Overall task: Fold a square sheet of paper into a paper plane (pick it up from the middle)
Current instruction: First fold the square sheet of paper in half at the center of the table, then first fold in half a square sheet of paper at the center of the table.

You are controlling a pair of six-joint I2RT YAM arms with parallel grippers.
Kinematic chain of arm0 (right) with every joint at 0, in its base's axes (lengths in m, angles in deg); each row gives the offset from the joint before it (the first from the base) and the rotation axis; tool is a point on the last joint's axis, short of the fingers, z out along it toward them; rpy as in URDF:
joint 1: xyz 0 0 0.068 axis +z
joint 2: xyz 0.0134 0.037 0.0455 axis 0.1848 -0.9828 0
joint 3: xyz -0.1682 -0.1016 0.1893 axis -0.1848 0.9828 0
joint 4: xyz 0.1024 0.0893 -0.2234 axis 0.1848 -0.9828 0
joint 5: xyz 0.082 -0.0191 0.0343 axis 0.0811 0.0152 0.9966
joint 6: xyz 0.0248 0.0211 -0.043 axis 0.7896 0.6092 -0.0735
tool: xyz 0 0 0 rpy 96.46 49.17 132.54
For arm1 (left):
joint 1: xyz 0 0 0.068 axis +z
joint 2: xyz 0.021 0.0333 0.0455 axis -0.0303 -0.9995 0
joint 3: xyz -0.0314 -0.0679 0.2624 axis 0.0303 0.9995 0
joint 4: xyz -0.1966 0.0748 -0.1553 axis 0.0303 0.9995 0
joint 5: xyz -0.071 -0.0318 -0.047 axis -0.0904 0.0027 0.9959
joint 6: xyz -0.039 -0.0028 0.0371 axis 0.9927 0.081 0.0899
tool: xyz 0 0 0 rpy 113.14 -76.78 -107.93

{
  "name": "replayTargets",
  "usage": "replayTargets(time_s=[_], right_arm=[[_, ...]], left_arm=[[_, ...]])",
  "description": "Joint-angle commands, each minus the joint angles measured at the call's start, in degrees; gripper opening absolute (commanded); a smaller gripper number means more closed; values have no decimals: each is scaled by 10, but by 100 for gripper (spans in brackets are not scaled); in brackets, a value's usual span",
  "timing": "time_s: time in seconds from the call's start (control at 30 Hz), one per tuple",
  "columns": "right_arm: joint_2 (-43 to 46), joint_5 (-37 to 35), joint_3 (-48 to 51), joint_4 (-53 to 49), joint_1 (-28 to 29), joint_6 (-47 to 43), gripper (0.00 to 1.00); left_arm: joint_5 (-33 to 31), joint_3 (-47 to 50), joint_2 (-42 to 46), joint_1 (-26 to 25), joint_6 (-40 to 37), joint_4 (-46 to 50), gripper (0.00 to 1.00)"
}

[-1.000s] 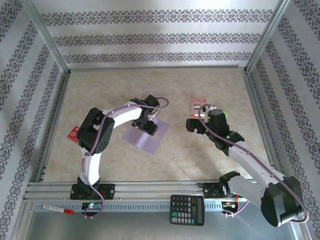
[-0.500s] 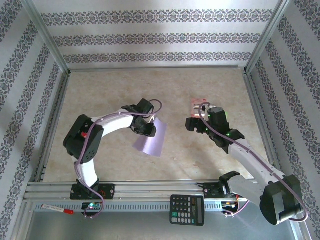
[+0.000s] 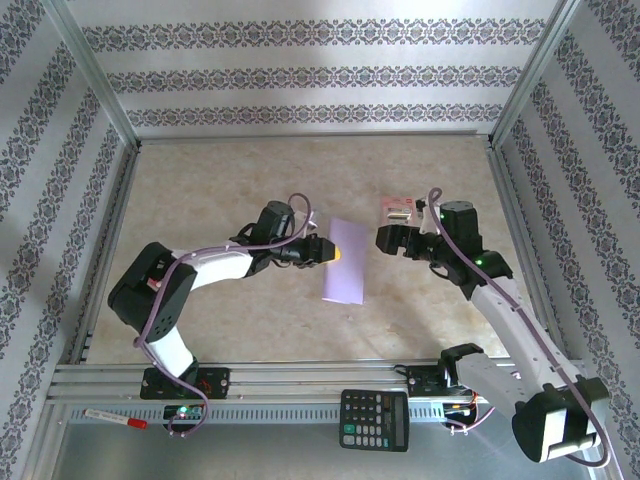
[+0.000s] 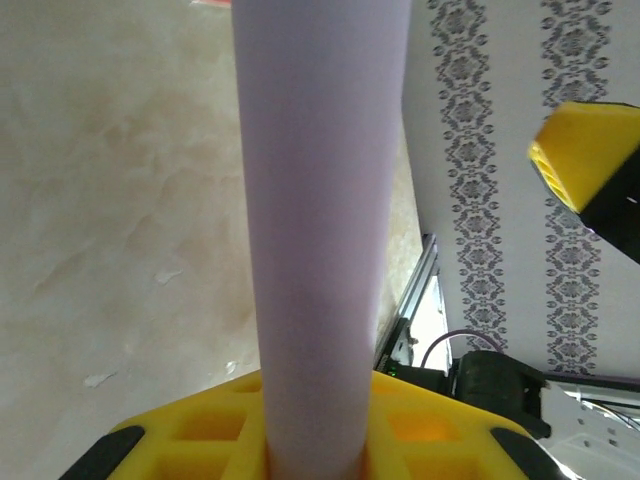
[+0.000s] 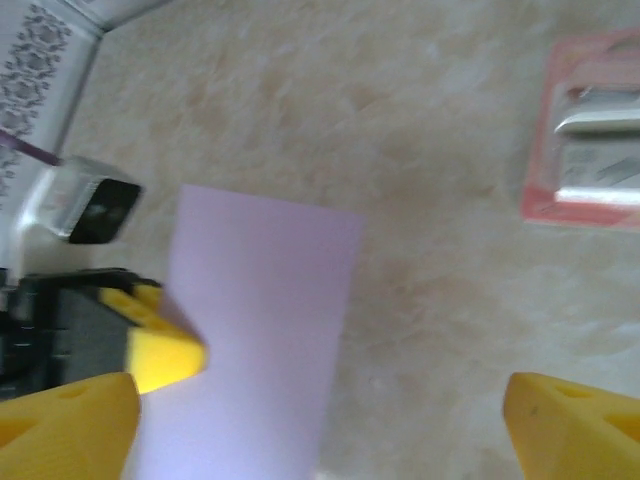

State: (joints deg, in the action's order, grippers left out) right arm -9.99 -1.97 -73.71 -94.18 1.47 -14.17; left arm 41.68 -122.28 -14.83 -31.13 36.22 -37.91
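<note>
Near the centre of the table [image 3: 250, 180], we record the left gripper [image 3: 331, 250] clenched on the square sheet of paper [image 3: 347, 265], gripping it at the sheet's 9 o'clock edge. At the sheet's 2 o'clock, close by but apart from it, the right gripper [image 3: 384, 239] stands released, its yellow fingertips [image 5: 70, 420] spread wide and holding nothing. We note a red-and-white packet [image 3: 398, 210] lying flat at the sheet's 1 o'clock.

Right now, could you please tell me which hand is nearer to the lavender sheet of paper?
Left. The left hand grips the sheet from its left side; the right hand is open, right of it, not touching.
</note>
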Motion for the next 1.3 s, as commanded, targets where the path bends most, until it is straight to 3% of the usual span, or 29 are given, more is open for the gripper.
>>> replayTargets(time_s=[0.0,0.3,0.57,0.73,0.9,1.27], right_arm=[[-28,67,34,28,9,48,86],[-133,35,98,157,90,116,54],[-248,14,125,260,133,155,36],[-303,10,121,298,150,168,28],[-331,1,129,330,157,184,25],[-359,-9,142,390,177,221,22]], left_arm=[[21,10,-31,5,21,-50,23],[36,38,-113,10,55,-130,22],[25,55,-135,12,53,-142,28],[19,61,-132,14,42,-128,32],[-6,54,-109,14,-6,-52,40],[-89,41,-46,14,-94,130,67]])
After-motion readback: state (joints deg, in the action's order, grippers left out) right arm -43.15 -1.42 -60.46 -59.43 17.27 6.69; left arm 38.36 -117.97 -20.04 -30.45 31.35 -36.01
